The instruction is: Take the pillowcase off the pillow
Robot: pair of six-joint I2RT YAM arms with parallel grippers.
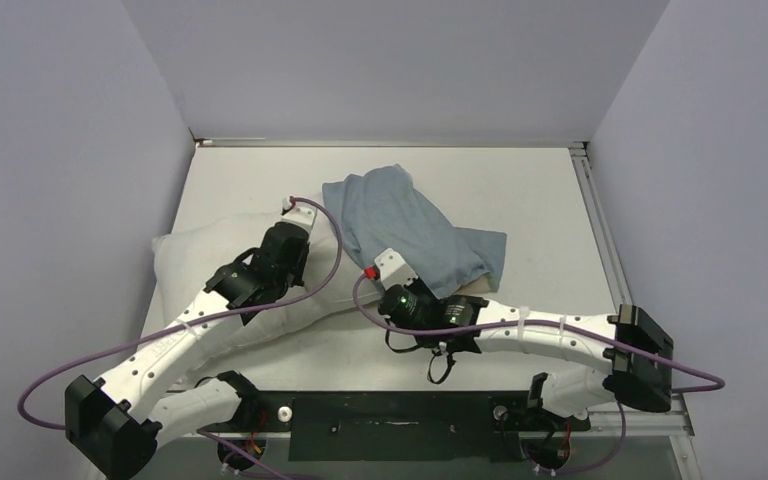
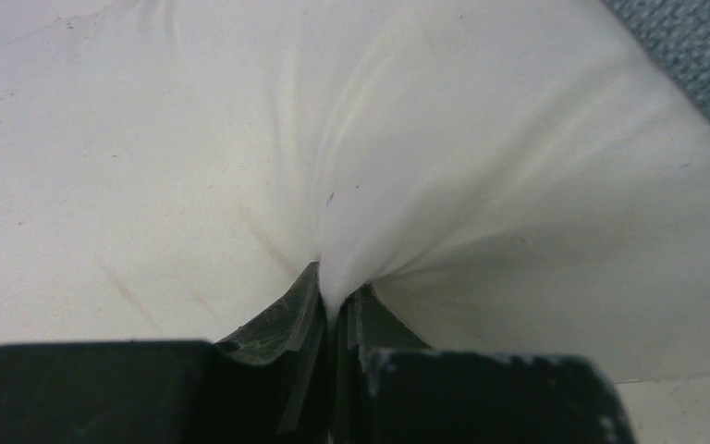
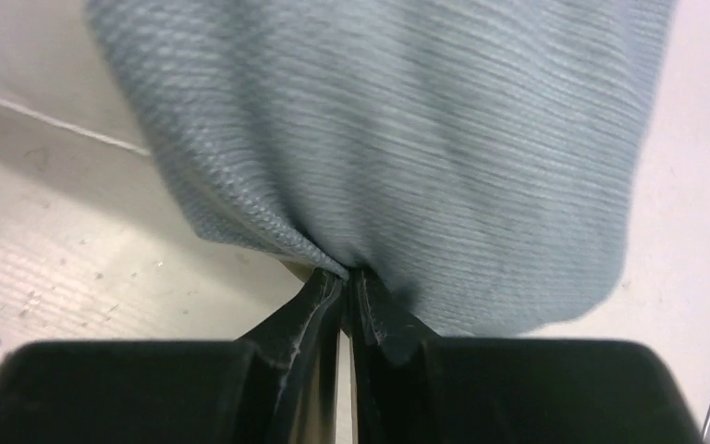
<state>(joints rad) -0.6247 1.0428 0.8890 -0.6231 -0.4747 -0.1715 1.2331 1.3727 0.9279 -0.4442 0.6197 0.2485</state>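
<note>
The off-white pillow (image 1: 188,262) lies at the table's left under my left arm. My left gripper (image 1: 298,228) is shut on a pinched fold of the pillow (image 2: 425,157), jaws closed at the fold (image 2: 335,298). The dusty-blue pillowcase (image 1: 410,225) lies limp at the table's centre, its left edge meeting the pillow's right end. My right gripper (image 1: 408,283) is shut on the pillowcase's near end (image 3: 407,139), jaws closed on bunched cloth (image 3: 345,277). A strip of pillowcase shows at the left wrist view's top right (image 2: 703,55). The pillow is not inside the case.
Grey walls enclose the table on three sides. A metal rail (image 1: 595,220) runs along the table's right edge. A black base plate (image 1: 390,420) lies at the near edge between the arm bases. Purple cables (image 1: 335,255) loop above the arms.
</note>
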